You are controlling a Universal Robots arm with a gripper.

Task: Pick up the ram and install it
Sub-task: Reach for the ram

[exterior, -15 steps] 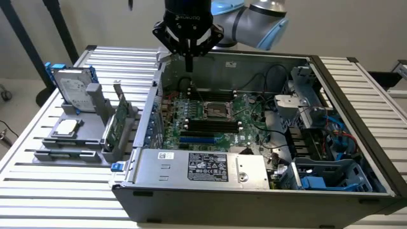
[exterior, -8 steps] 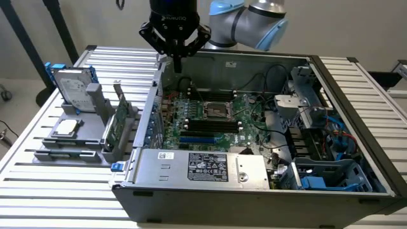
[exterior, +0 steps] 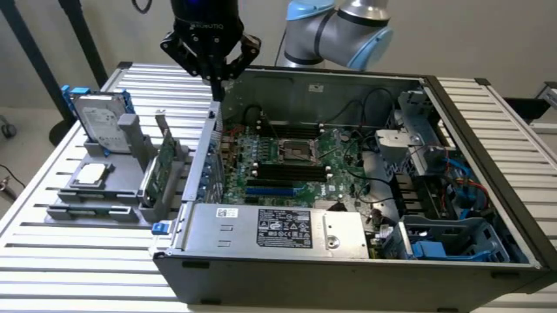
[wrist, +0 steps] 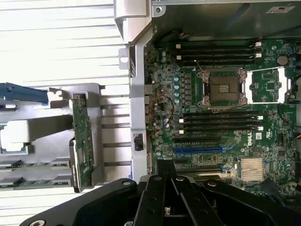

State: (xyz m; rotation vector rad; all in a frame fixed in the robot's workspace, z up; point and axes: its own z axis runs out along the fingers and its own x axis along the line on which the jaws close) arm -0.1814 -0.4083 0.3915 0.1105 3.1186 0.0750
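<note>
Little is done — the memory slots [wrist: 218, 120] sit empty, and the ram [wrist: 30, 164] seems to rest edge-up in the grey holder [exterior: 130, 140]; our claw [exterior: 218, 83], pinched narrow and holding nothing, hovers above the case wall [exterior: 209, 150].

The ram [wrist: 28, 163], a thin green stick, lies on edge in the gray holder [wrist: 56, 146].
</note>
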